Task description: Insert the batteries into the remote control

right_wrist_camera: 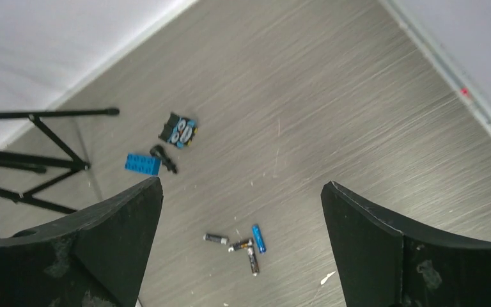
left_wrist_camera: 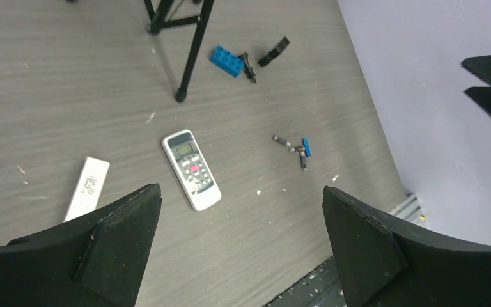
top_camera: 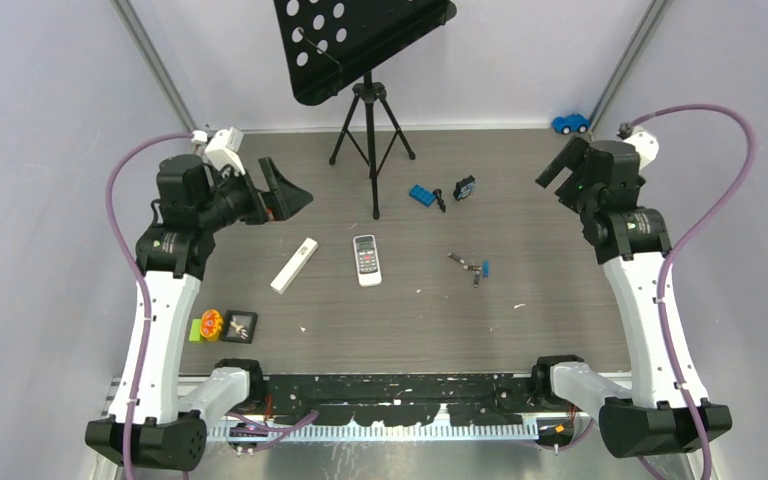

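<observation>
The white remote control (top_camera: pixel 367 260) (left_wrist_camera: pixel 191 169) lies face up near the table's middle, buttons showing. To its right several small batteries (top_camera: pixel 470 267) (left_wrist_camera: pixel 294 148) (right_wrist_camera: pixel 240 243) lie in a loose cluster, dark ones plus one blue. My left gripper (top_camera: pixel 285 190) (left_wrist_camera: pixel 240 190) hangs open high over the left of the table, nothing between its fingers. My right gripper (top_camera: pixel 560 165) (right_wrist_camera: pixel 242 184) is also open and empty, raised over the far right, well above the batteries.
A long white bar (top_camera: pixel 294 265) (left_wrist_camera: pixel 87 187) lies left of the remote. A blue toy brick (top_camera: pixel 422 195) (right_wrist_camera: pixel 143 164) and a black-and-blue block (top_camera: pixel 464 187) (right_wrist_camera: pixel 178 131) lie behind. A music stand tripod (top_camera: pixel 370 110) stands at the back. Small toys (top_camera: pixel 210 323) sit front left.
</observation>
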Robot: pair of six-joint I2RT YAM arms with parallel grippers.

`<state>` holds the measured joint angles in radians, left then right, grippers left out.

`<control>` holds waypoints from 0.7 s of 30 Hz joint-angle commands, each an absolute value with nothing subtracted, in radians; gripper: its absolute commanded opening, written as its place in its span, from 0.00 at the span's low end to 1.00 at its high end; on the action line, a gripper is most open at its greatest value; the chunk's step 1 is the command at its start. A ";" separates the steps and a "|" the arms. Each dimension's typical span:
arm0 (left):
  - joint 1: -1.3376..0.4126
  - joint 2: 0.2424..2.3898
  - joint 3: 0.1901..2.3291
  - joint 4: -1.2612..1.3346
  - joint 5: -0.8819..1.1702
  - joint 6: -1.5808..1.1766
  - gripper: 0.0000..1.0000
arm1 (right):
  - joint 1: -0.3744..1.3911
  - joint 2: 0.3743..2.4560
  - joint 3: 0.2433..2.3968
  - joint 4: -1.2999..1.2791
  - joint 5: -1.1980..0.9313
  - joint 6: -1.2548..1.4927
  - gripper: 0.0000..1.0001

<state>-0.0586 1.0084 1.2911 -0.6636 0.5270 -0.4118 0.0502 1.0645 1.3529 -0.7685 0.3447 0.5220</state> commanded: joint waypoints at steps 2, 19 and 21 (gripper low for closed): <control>-0.058 0.979 1.181 -0.478 0.608 -0.534 1.00 | 0.048 1.061 1.272 -0.649 0.142 0.535 1.00; -0.112 1.089 0.810 -0.234 0.559 -0.711 0.97 | 0.615 1.199 0.943 -0.343 -0.011 0.763 0.89; -0.110 1.081 0.819 -0.300 0.494 -0.678 0.97 | 0.719 1.273 0.958 -0.319 0.116 0.775 0.89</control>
<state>-0.1101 1.1011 0.8047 -0.2184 0.6304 -0.7376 0.5804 1.1870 0.9234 -0.4507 -0.0784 0.7063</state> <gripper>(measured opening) 0.972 0.886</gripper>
